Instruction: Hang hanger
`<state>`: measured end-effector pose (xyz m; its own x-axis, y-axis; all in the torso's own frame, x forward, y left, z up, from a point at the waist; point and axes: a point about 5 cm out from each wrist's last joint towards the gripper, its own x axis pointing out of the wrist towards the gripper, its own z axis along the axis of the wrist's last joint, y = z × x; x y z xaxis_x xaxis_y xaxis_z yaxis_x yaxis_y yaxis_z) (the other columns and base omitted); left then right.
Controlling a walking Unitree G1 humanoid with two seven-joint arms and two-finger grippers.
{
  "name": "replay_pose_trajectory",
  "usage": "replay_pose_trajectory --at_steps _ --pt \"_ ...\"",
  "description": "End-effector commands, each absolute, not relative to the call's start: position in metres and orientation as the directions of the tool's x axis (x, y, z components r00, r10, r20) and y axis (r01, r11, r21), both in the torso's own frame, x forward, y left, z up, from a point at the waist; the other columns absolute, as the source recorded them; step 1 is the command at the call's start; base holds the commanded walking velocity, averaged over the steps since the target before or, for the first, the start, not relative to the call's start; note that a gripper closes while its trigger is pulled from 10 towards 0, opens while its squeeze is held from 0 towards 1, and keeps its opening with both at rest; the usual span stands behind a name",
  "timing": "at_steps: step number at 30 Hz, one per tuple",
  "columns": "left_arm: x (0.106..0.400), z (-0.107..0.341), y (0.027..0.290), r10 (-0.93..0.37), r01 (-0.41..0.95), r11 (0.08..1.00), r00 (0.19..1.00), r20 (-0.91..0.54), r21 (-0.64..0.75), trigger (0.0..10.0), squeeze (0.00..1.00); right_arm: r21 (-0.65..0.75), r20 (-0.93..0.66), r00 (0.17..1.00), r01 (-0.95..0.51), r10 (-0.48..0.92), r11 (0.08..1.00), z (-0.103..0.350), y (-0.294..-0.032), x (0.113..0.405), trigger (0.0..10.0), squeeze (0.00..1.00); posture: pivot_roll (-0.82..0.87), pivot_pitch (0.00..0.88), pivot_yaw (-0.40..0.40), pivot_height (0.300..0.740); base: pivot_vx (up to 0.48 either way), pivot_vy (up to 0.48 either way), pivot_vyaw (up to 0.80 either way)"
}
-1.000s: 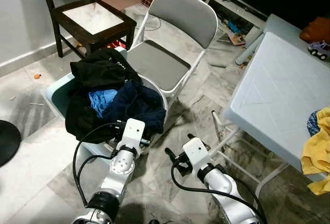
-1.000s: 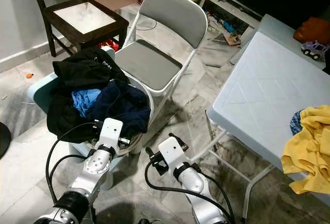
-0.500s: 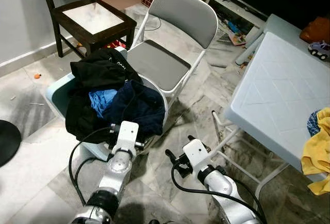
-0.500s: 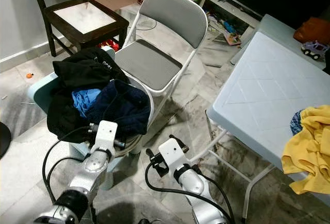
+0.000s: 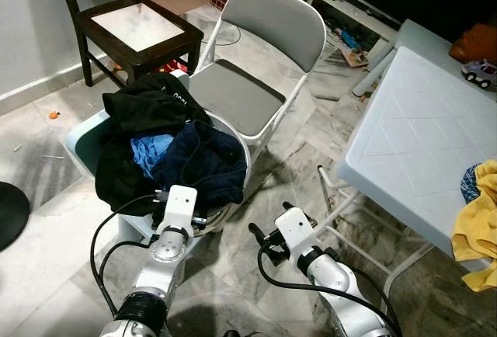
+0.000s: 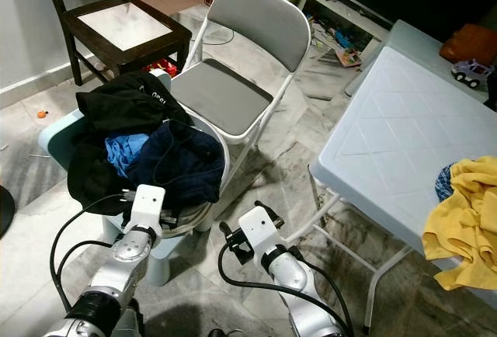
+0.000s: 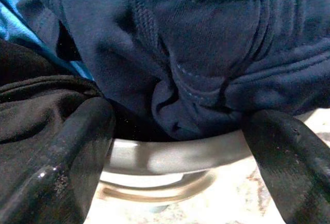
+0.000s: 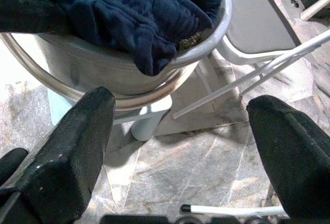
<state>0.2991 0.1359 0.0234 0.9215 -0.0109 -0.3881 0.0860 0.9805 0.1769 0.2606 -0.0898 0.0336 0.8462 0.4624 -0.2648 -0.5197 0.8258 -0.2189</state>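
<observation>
Left tool [image 7: 175,146], fingers spread, at the basin [image 7: 170,154] under navy garment [image 7: 206,53].

Silver-armed robot, white wrist blocks

Looping black cables along each arm; the left gripper [image 7: 175,157] and the right gripper [image 8: 180,131] have broad, scuffed black fingers [image 7: 56,162].

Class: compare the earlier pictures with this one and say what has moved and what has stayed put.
The left gripper has slid down and to the robot's left, up to the clothes heaped in the basin, jaws open, holding nothing. The right gripper and folding chair have stayed put.
</observation>
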Motion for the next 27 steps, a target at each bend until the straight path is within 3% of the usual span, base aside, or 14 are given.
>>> replay_pose_trajectory --at_steps 1,15,18,20,27 --pt "0.296 0.024 0.125 -0.046 0.121 0.978 0.920 -0.388 0.172 10.0 0.00 -0.226 -0.290 0.848 -0.511 0.443 0.829 0.029 -0.098 0.258 10.0 0.00 0.18 0.162 -0.279 0.740 0.000 0.000 0.00" --pt "0.309 0.048 0.119 -0.047 0.121 0.958 0.961 -0.272 0.260 10.0 0.00 -0.233 -0.285 0.849 -0.511 0.444 0.828 0.031 -0.099 0.262 10.0 0.00 0.18 0.152 -0.277 0.740 0.000 0.000 0.00" --pt "0.305 0.042 0.109 -0.106 0.189 0.957 0.935 -0.340 0.222 10.0 0.00 -0.233 -0.284 0.850 -0.510 0.443 0.828 0.032 -0.099 0.262 10.0 0.00 0.18 0.152 -0.277 0.740 0.000 0.000 0.00" --pt "0.292 0.026 0.097 -0.212 0.317 0.932 0.871 -0.444 0.178 10.0 0.00 -0.235 -0.283 0.852 -0.507 0.441 0.829 0.032 -0.099 0.263 10.0 0.00 0.18 0.152 -0.273 0.740 0.000 0.000 0.00" --pt "0.279 0.013 0.109 -0.246 0.384 0.906 0.823 -0.511 0.181 10.0 0.00 -0.234 -0.283 0.854 -0.502 0.436 0.833 0.032 -0.100 0.263 10.0 0.00 0.18 0.158 -0.271 0.740 0.000 0.000 0.00"
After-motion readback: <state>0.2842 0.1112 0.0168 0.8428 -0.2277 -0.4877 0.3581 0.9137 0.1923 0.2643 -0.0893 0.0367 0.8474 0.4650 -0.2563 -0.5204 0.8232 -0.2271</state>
